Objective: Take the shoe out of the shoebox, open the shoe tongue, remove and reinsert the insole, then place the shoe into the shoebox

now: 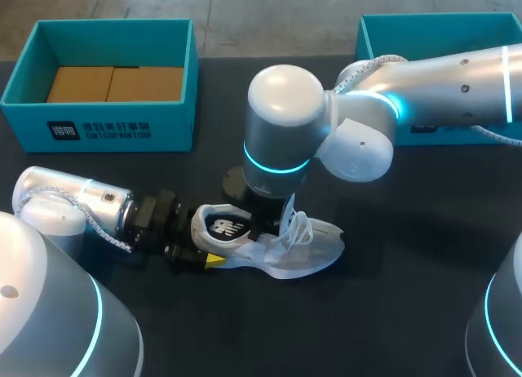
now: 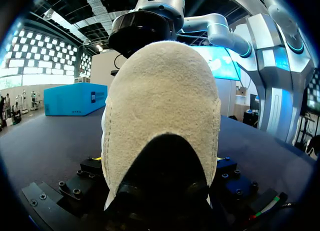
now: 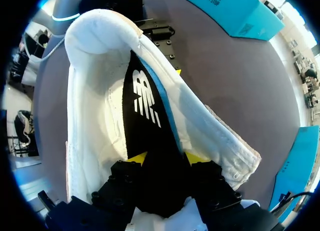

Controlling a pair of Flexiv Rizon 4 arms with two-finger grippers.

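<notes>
A white shoe (image 1: 289, 253) lies on its sole on the dark table, toe to the right, laces loose. Its black insole (image 1: 222, 226) with a white logo shows in the heel opening. My left gripper (image 1: 205, 243) is at the heel, one yellow tip against the near side; in the left wrist view the suede heel (image 2: 162, 106) fills the space between its fingers and hides the tips. My right arm's wrist (image 1: 277, 132) hangs over the shoe. Its gripper (image 3: 165, 158) is inside the opening, both yellow tips against the edges of the insole (image 3: 145, 101).
A teal shoebox (image 1: 98, 132) with brown cardboard in it stands at the back left. A second teal box (image 1: 383, 34) stands at the back right, behind my right arm. Bare dark table lies in front of and to the right of the shoe.
</notes>
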